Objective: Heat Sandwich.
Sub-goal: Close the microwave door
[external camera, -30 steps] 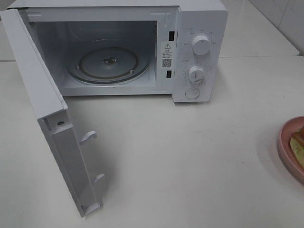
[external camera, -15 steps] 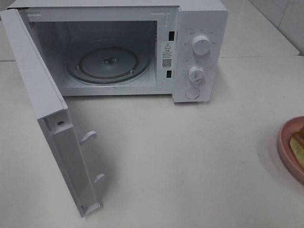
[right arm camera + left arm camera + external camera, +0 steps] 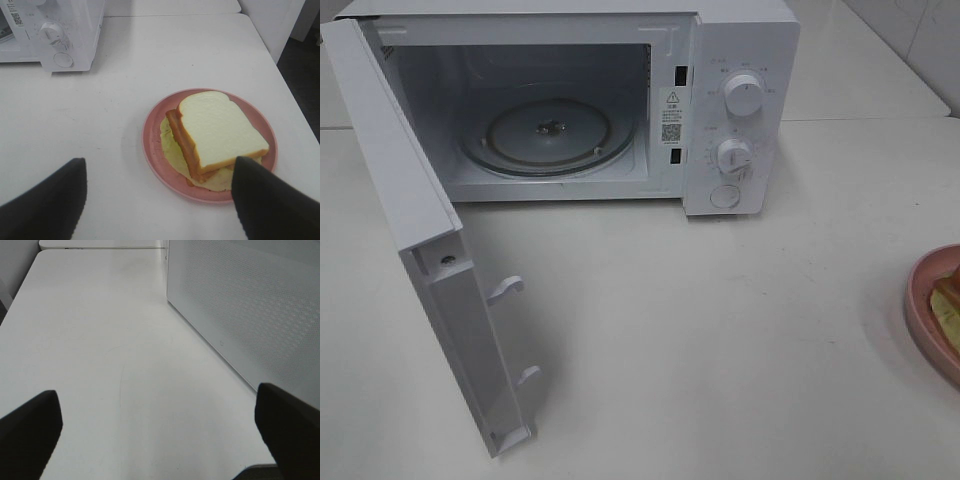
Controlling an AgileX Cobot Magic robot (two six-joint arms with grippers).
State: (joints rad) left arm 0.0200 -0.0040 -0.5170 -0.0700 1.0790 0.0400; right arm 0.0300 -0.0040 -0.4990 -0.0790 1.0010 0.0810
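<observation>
- Microwave (image 3: 740,60) door (image 3: 430,270) stood open, turntable (image 3: 548,135) bare.
- Sandwich (image 3: 215,132) sat on pink plate (image 3: 155,145), not yet lifted.
- Left gripper (image 3: 160,435) spread wide, empty.
- Right gripper (image 3: 160,200) hung agape above plate, grasped nothing.

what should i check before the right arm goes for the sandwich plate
1. Microwave door swung fully open: ok.
2. Glass turntable bare, room for the plate: ok.
3. Sandwich sits on the pink plate, top slice within the rim: ok.
4. Right tool open, fingers apart in front of the plate, holding nothing: ok.
5. Left tool open beside the microwave's outer wall, off the path to the cavity: ok.
6. Plate rim thick enough for a firm pinch: cannot tell.
</observation>
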